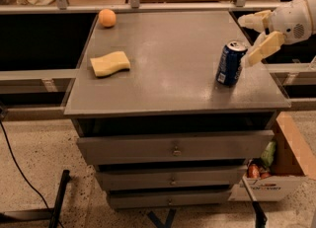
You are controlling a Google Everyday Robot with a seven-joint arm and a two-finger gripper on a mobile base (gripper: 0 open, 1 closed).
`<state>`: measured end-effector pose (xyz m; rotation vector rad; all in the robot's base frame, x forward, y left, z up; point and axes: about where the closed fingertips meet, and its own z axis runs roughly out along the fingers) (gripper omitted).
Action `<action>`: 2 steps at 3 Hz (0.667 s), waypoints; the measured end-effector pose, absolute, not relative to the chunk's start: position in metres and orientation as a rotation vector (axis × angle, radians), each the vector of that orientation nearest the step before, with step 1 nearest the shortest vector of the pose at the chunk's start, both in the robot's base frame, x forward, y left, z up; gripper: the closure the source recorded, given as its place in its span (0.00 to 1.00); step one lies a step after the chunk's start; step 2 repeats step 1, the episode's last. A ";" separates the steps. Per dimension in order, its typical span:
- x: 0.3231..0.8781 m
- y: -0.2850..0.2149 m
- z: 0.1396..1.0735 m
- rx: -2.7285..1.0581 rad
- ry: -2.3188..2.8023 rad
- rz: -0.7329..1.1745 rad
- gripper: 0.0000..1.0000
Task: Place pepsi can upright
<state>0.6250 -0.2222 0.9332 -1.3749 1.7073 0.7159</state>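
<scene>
The tool [246, 40], at the right edge of the worktop [173, 74], has two cream, tapered fingers [261, 47] set apart on a rounded white housing [296, 19] with a dotted grille.

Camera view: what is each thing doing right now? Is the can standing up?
Pepsi can: standing upright on the table, not gripped.
Gripper: open, just right of the can, holding nothing.
Sponge: lying flat, left side.
Orange: resting at the back left corner.
Drawers: cannot tell whether fully shut.
</scene>
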 end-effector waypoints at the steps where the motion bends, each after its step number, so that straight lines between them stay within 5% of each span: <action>1: 0.625 -0.222 0.933 -1.375 1.707 0.716 0.00; 2: 0.625 -0.222 0.933 -1.375 1.707 0.716 0.00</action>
